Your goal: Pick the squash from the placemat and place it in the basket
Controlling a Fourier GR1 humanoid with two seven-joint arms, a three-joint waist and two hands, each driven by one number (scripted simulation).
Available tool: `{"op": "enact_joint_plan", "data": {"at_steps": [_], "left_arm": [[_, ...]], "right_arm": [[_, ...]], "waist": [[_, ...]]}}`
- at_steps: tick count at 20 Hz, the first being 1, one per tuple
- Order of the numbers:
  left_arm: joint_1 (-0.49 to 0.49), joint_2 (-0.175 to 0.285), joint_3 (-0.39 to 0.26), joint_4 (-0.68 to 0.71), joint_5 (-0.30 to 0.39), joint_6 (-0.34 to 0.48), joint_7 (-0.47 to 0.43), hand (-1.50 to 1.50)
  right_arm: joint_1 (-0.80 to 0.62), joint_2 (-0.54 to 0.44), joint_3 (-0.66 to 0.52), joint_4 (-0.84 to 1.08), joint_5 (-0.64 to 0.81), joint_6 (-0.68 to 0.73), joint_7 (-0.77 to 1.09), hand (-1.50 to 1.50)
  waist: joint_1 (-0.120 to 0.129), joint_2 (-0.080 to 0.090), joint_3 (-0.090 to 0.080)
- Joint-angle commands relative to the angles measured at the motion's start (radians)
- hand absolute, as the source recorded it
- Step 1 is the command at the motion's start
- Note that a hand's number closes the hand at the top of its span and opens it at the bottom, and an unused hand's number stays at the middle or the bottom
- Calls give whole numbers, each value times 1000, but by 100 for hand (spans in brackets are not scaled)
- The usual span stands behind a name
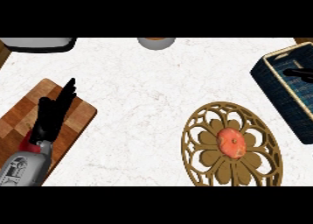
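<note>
Squash (pixel 231 143) sits mid-placemat (pixel 185 141), 4 o'clock; basket (pixel 278 98) at 2 o'clock. Left hand (pixel 54 114) is held relaxed and empty at 8 o'clock. Right hand (pixel 304 75) is barely seen at 3 o'clock, grasp undeterminable. Risk: the round squash may be rolled by an off-centre grasp.

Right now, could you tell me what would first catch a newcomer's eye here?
The orange squash sits in the middle of a round golden openwork placemat, lower right. A dark blue basket lies at the right edge, and the left hand rests open over a wooden cutting board at left.
</note>
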Motion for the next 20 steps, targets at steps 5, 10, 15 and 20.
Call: {"op": "enact_joint_plan", "data": {"at_steps": [5,10,15,20], "left_arm": [[-59,-26,-12,24,-8,-4,24,0],[-37,-10,-14,-11,-23,-5,39,0],[-76,-4,19,29,2,-33,46,0],[-35,-42,2,16,-28,-2,13,0]], "right_arm": [[0,-179,133,12,184,175,-300,-150],[11,-234,205,82,241,98,-398,-150],[-18,-209,258,198,238,5,-465,-150],[-50,-129,326,295,302,-135,-485,-150]], "waist": [[3,6,1],[14,2,0],[15,6,-1],[14,2,-2]]}}
